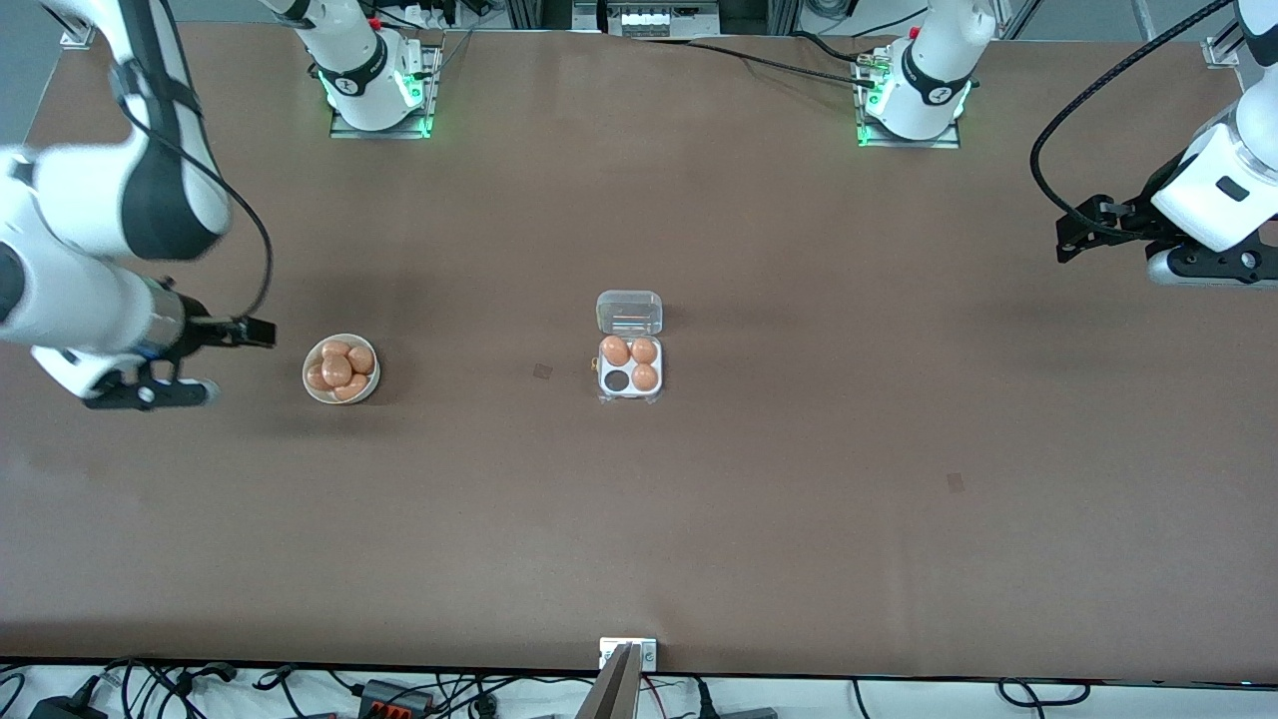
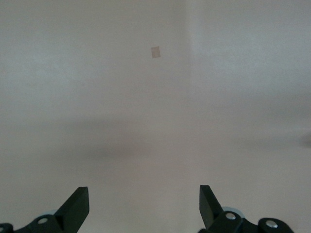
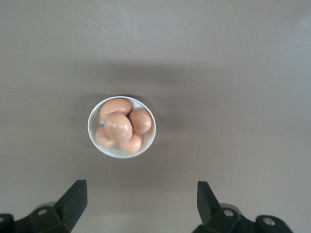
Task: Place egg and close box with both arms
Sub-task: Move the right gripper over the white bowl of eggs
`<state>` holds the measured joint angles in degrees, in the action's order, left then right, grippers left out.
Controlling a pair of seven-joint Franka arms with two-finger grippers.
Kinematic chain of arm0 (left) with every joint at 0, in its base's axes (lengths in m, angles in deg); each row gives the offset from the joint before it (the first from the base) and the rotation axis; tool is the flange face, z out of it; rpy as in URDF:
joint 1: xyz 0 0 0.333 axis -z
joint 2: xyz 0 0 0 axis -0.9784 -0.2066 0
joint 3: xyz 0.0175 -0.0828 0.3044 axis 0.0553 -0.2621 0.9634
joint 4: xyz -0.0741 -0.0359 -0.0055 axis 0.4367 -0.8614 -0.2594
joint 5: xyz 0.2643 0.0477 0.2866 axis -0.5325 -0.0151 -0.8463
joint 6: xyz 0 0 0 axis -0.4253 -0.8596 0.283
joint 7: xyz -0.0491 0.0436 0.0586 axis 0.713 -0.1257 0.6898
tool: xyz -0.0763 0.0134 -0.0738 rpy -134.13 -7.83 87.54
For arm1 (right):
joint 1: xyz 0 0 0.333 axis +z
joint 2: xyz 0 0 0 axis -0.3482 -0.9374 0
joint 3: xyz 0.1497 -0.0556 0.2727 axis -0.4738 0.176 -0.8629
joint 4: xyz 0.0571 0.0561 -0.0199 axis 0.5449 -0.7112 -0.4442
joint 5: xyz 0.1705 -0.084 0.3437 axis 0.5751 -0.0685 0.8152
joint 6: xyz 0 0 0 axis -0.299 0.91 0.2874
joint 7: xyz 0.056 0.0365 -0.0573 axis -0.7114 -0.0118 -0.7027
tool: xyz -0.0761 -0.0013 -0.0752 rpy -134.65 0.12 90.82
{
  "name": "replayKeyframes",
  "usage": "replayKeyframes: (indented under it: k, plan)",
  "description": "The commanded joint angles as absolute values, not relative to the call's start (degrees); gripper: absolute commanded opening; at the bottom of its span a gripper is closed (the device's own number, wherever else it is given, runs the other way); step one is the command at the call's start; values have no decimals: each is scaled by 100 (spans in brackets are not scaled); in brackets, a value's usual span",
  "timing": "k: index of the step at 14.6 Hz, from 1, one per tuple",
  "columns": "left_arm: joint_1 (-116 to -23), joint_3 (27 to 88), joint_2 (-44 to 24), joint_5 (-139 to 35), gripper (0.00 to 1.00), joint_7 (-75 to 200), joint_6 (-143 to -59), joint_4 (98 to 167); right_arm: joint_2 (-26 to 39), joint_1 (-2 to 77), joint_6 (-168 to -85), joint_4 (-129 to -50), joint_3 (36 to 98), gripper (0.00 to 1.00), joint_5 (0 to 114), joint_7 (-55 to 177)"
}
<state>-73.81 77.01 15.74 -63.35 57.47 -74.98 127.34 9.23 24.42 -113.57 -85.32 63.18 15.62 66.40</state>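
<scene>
I saw both pairs of fingers spread wide and holding nothing: the right gripper [image 3: 140, 204] hung over bare table beside the bowl [image 1: 340, 368] of eggs [image 3: 118, 126], the left gripper [image 2: 144, 206] waited high at its own end. The box [image 1: 630, 365], toward the left arm's end from the bowl, stood lid open with three eggs and one cell free.

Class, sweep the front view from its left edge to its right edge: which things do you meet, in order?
Right claw → bowl of eggs → egg box with its lid open → left claw.
</scene>
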Motion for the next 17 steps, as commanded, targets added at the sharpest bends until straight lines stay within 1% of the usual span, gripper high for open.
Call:
replayKeyframes:
  k: [1, 3, 9, 13, 17]
  plan:
    - [-7412, 7679, 1624, -6255, 100, 5640, -7415, 12708, 524, 2530, -11571, -8488, 6336, 100, 1663, 6697]
    - [-7412, 7679, 1624, -6255, 100, 5640, -7415, 12708, 233, 2477, -11888, -8523, 6327, 100, 1742, 6688]
    - [-7412, 7688, 1624, -6255, 100, 5640, -7415, 12708, -321, 2662, -12126, -8514, 6327, 100, 1910, 6679]
    - [-7412, 7679, 1616, -6255, 100, 5640, -7415, 12708, -392, 2741, -12126, -8488, 6327, 100, 1918, 6697]
    - [-7412, 7679, 1624, -6255, 100, 5640, -7415, 12708, -453, 2714, -12153, -8479, 6327, 96, 1927, 6697]
